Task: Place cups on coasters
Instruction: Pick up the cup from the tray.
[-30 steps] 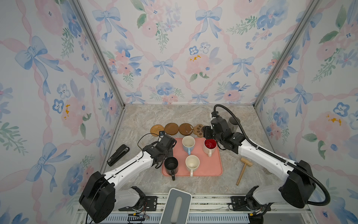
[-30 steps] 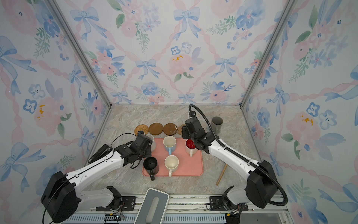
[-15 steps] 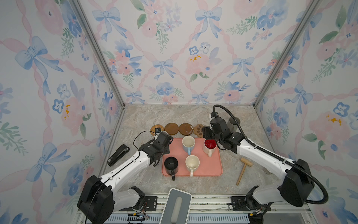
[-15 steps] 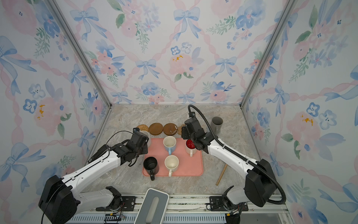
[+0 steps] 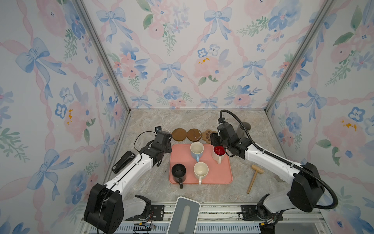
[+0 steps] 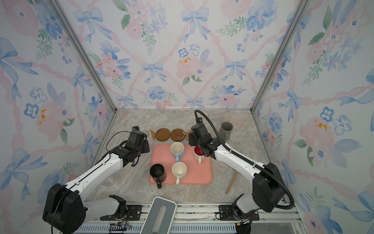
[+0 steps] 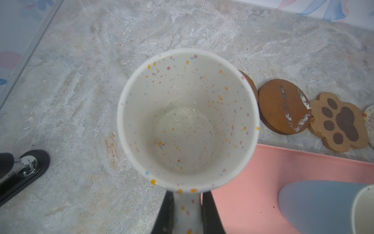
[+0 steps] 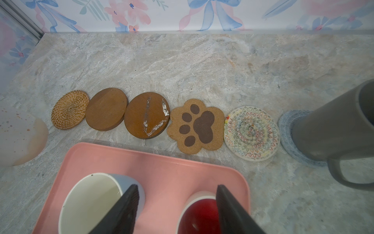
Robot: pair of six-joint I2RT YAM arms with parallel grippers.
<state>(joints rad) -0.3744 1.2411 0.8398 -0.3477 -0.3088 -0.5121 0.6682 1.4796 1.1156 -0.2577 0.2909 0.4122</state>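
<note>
My left gripper (image 7: 187, 202) is shut on the handle of a speckled cream-white cup (image 7: 188, 119), held upright at the left end of the coaster row. That cup is in the air near the tan rattan coaster (image 8: 69, 109), not on it. Right of it lie two brown round coasters (image 8: 106, 109), a paw-print coaster (image 8: 197, 125) and a cream woven coaster (image 8: 251, 133). A grey cup (image 8: 332, 129) stands on the light-blue coaster (image 8: 287, 125). My right gripper (image 8: 178, 202) is open above the red-inside cup (image 5: 218, 154). Light-blue (image 5: 196, 151), black (image 5: 178, 172) and cream (image 5: 200, 171) cups stand on the tray.
The pink tray (image 5: 222, 174) lies in the middle of the marble table, just in front of the coaster row. A black stapler (image 5: 123, 162) lies by the left wall. A wooden mallet (image 5: 254, 178) lies right of the tray. Papered walls close in three sides.
My left arm has carried the speckled cup back and to the left, away from the tray's left edge toward the rattan coaster. The right arm has hardly moved.
</note>
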